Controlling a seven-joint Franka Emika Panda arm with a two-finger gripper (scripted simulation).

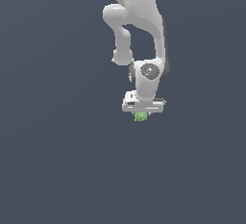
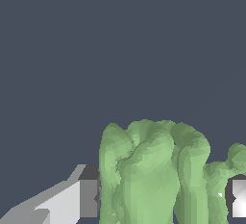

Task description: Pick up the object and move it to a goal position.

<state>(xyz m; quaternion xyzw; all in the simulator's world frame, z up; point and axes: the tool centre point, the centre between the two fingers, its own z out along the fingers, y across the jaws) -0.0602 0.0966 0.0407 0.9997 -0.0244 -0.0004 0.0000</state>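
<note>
My claw [image 1: 142, 114] pinches the green lump [image 1: 141, 117], one finger [image 2: 72, 201] pressed on each side of it. The lump sits just under my white hand, against plain dark grey.

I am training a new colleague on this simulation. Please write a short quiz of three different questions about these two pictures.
1. True or false: the green object sits directly under the white gripper.
2. Multiple choice: in the wrist view, the object is
A. far from the fingers
B. between the two fingers
C. not visible
3. Fill in: compared with the gripper, the object is much ____.

Key:
1. True.
2. B; a finger shows on each side, close against it.
3. Narrower.
</note>
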